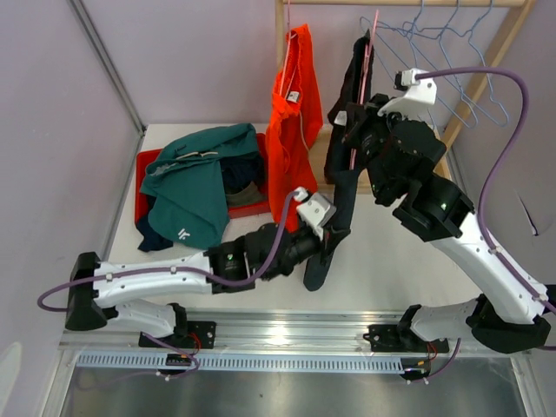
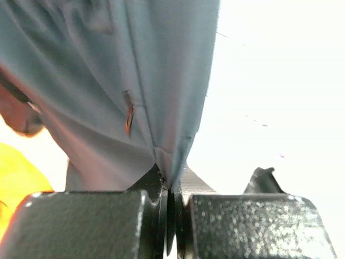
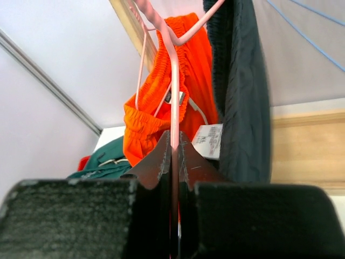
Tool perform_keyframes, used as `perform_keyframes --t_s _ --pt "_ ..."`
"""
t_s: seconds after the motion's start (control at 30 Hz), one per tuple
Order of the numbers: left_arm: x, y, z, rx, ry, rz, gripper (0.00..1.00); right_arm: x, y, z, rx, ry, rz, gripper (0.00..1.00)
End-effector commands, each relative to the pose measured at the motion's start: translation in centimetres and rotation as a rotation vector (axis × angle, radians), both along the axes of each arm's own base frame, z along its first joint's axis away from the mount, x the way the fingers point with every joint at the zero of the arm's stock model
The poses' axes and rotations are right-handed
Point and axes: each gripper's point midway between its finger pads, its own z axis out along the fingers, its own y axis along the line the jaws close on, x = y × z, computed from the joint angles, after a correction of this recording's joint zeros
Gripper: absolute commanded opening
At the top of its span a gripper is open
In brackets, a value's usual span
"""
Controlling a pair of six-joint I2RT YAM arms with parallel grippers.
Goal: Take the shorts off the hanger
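Note:
Charcoal grey shorts hang on a pink hanger held clear of the rack and trail down to the table. My right gripper is shut on the hanger's pink wire, with the grey shorts just to its right. My left gripper is shut on the lower end of the grey shorts, the fabric pinched between its jaws. Bright orange shorts hang on another hanger to the left and show in the right wrist view. Teal shorts lie on a red tray over darker shorts.
Several empty blue wire hangers hang at the right of the wooden rack. A navy piece spills over the tray's near edge. Purple walls close the left and right sides.

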Motion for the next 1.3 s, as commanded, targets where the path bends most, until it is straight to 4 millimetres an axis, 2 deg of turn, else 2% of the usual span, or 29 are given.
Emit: perform_keyframes --t_s 0.0,0.1,0.2,0.27,0.3,0.33,0.37,0.4,0.43,0.47,0.5,0.53,0.57,0.6,0.63,0.67,0.73,0.77,0.87,0.9,0.93,0.97,1.0,1.03,1.07,1.1,1.13,1.17,1.27 --pt "-3.7 1.8 -1.6 -0.023 0.037 0.004 0.00 -0.8 -3.0 7.4 0.127 -0.147 -0.044 0.00" --pt "-6.1 2.5 -3.6 -0.022 0.079 -0.017 0.00 -0.3 -3.7 9.1 0.111 -0.169 -0.063 0.00" --pt "-5.5 3.4 -3.5 -0.029 0.083 0.031 0.00 -0.9 -4.2 9.4 0.115 -0.160 -0.060 0.00" --pt "-3.7 3.6 -2.1 -0.006 0.031 0.090 0.00 -1.5 -4.2 8.9 0.145 -0.142 -0.040 0.00" --pt "-1.5 4.0 -2.2 0.027 0.022 0.138 0.00 -2.1 -3.8 8.6 0.154 -0.132 -0.018 0.00" --pt "-0.3 3.8 1.4 -0.020 0.000 0.151 0.00 -2.8 -3.8 7.7 0.158 -0.116 -0.006 0.00" --pt "2.4 3.5 1.1 0.010 -0.005 0.175 0.00 -3.7 -3.0 7.0 0.172 -0.097 0.029 0.00" --pt "3.8 3.4 1.3 0.025 -0.011 0.182 0.00 -4.3 -2.5 6.4 0.174 -0.083 0.049 0.00" --pt "5.2 3.5 6.0 -0.030 -0.050 0.198 0.00 -5.1 -2.4 5.2 0.167 -0.059 0.060 0.00" --pt "6.9 2.4 4.9 0.031 -0.049 0.197 0.00 -5.7 -1.9 4.3 0.155 -0.037 0.075 0.00" --pt "9.9 3.3 8.3 -0.006 -0.074 0.258 0.00 -7.0 -1.0 3.5 0.163 -0.010 0.110 0.00" --pt "11.5 3.6 7.5 0.073 -0.069 0.279 0.00 -7.8 -0.5 2.8 0.164 0.011 0.130 0.00" --pt "14.5 3.7 12.8 0.002 -0.105 0.333 0.00 -8.6 -0.1 1.4 0.137 0.043 0.155 0.00" --pt "16.1 3.7 13.0 0.034 -0.110 0.350 0.00 -10.4 1.4 0.8 0.170 0.073 0.226 0.00" --pt "17.7 5.3 15.6 0.030 -0.117 0.391 0.00 -11.4 1.8 -0.4 0.144 0.103 0.256 0.00" --pt "19.5 4.1 17.0 0.017 -0.126 0.395 0.00 -12.4 2.5 -1.1 0.135 0.122 0.279 0.00" --pt "21.4 4.0 17.1 0.043 -0.123 0.404 0.00 -15.1 3.4 -1.9 0.139 0.143 0.302 0.00" --pt "21.6 5.0 20.3 -0.013 -0.156 0.413 0.00 -15.7 3.7 -2.5 0.114 0.140 0.293 0.00" --pt "20.3 6.4 22.3 -0.054 -0.172 0.412 0.00 -16.9 3.5 -1.6 0.069 0.114 0.253 0.00" --pt "18.1 8.5 24.3 -0.103 -0.179 0.403 0.00 -16.8 3.1 -1.2 0.063 0.109 0.234 0.00" --pt "17.6 8.5 22.5 -0.072 -0.154 0.394 0.00 -16.4 2.4 -0.5 0.053 0.099 0.202 0.00" --pt "16.2 9.8 23.7 -0.113 -0.170 0.394 0.00 -16.1 2.0 0.0 0.059 0.092 0.186 0.00" --pt "16.3 9.5 20.4 -0.071 -0.143 0.397 0.00 -15.7 1.3 0.3 0.052 0.081 0.174 0.00" --pt "12.9 13.1 24.2 -0.169 -0.188 0.393 0.00 -14.7 0.6 1.4 0.065 0.056 0.151 0.00" --pt "11.8 14.5 24.9 -0.196 -0.200 0.395 0.00 -14.1 -0.1 1.8 0.062 0.043 0.133 0.00" --pt "11.1 15.4 24.3 -0.184 -0.196 0.393 0.00 -13.5 -1.0 2.6 0.079 0.032 0.118 0.00" --pt "9.7 17.8 25.2 -0.207 -0.211 0.416 0.00 -13.0 -1.3 3.2 0.075 0.011 0.117 0.00" --pt "9.2 19.0 25.3 -0.204 -0.216 0.431 0.00 -11.8 -2.5 3.6 0.078 -0.003 0.064 0.00" --pt "7.2 23.4 26.2 -0.193 -0.249 0.496 0.00 -10.2 -3.9 5.2 0.081 -0.042 0.020 0.00"
